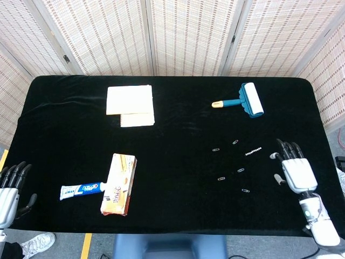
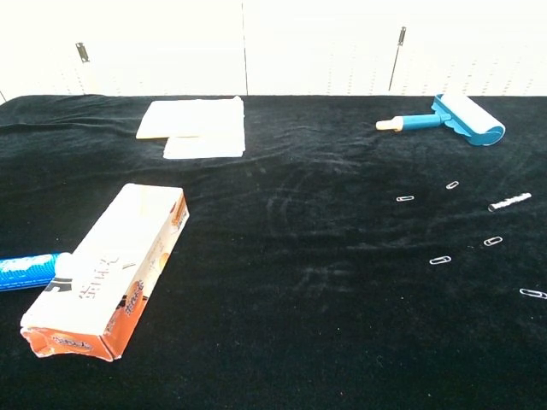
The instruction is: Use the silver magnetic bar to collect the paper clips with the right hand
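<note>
- The silver magnetic bar lies flat on the desk toward the right edge, with the paper clips scattered just beside it on its left and near sides.
- The right hand hovers near the right edge, fingers apart and holding nothing — it is close to the bar but not touching it.
- The left hand sits off the front-left corner, fingers spread, empty.
- The bar looks thin, stiff and bumpy, probably light; lying flat on the cloth, it will likely be hard to get fingers under.
- A pinch across its narrow middle seems best — leaving both ends free for the clips to cling to.
- The clips are tiny and light, and should jump to the bar readily.
</note>
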